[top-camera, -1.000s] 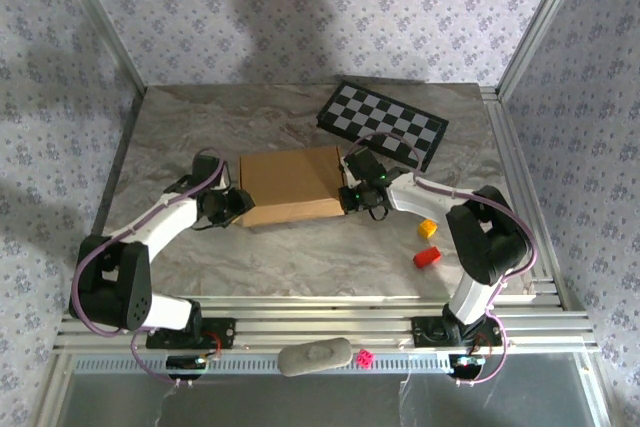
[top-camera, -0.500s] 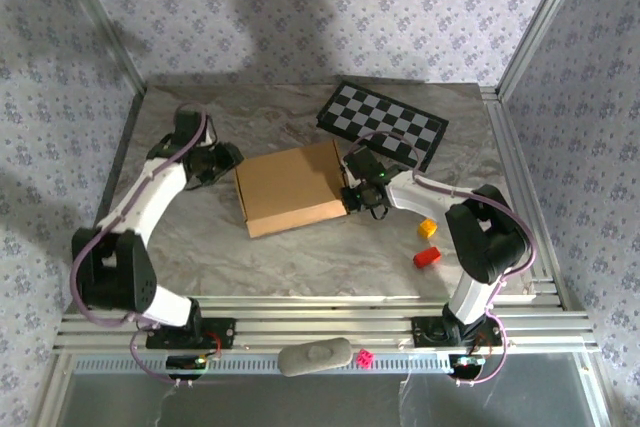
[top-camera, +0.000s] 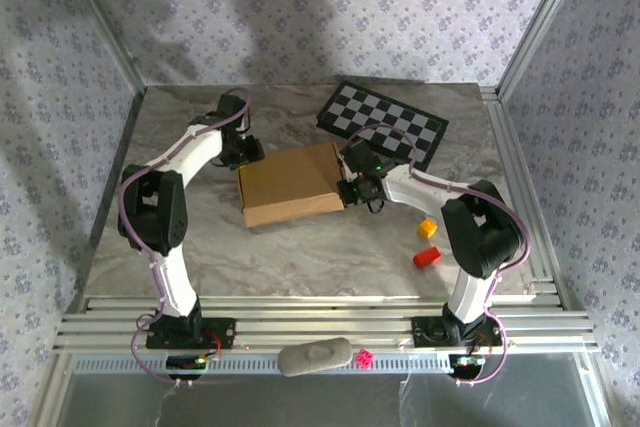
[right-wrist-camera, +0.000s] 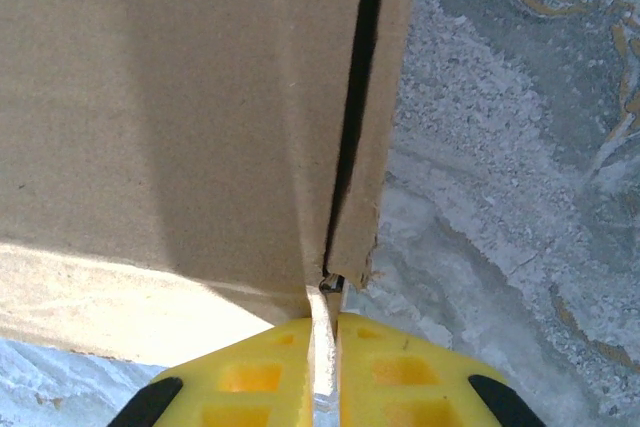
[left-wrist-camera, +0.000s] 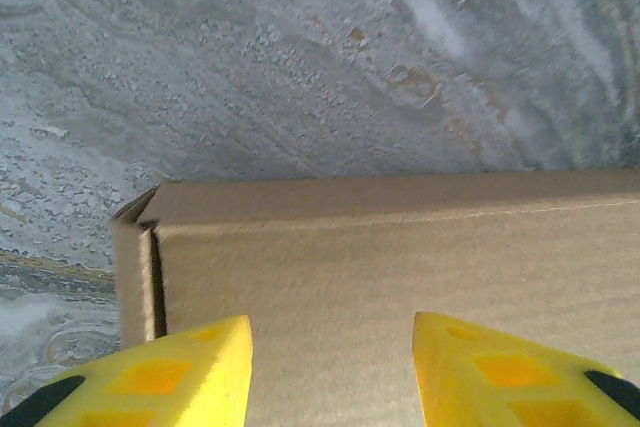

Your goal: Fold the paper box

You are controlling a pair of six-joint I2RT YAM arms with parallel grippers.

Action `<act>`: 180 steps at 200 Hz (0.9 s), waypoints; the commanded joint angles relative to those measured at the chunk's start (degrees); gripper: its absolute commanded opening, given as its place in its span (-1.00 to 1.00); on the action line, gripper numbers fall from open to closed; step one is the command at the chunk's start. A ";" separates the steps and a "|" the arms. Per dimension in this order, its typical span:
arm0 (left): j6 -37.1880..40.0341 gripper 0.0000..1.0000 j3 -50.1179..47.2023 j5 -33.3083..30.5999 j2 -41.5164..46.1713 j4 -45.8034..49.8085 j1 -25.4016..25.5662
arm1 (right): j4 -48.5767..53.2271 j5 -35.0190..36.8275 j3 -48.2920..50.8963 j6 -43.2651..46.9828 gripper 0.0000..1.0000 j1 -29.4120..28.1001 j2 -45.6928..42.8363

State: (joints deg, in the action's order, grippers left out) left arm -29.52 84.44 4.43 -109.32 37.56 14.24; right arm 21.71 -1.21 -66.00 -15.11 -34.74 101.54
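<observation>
Paper box (top-camera: 290,185), edge hidden by right claw (top-camera: 348,192)

Both arms are built alike: the left arm (top-camera: 185,154) and the right arm (top-camera: 415,187) each have smooth white tube-like links set between bulky black joint housings. A thin mauve cable (top-camera: 122,209) runs along the outside of each (it bows clear of the casing near the joints). The bases (top-camera: 178,335) are black blocks. The fingers (left-wrist-camera: 190,379) are bright yellow plastic, moulded with shallow diamond-shaped pockets of a deeper orange-yellow, and black at their outer corners.
</observation>
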 commanded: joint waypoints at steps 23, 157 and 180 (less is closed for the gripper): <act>1.92 -0.12 0.99 -2.64 -2.59 5.48 0.22 | 0.33 0.63 0.51 1.05 -0.70 0.55 0.28; 0.43 -0.14 -3.10 -2.12 -1.52 5.36 0.15 | -2.12 -1.69 5.04 -1.32 -0.68 1.62 -1.61; 0.60 -0.14 -3.19 -1.70 -1.60 5.39 0.17 | -2.18 -1.86 2.49 -1.91 -0.71 1.82 1.49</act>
State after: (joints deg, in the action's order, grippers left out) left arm -28.53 83.79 2.90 -110.26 38.54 14.28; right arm 19.42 -2.37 -60.53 -15.75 -33.34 99.57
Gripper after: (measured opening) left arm 0.432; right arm 0.151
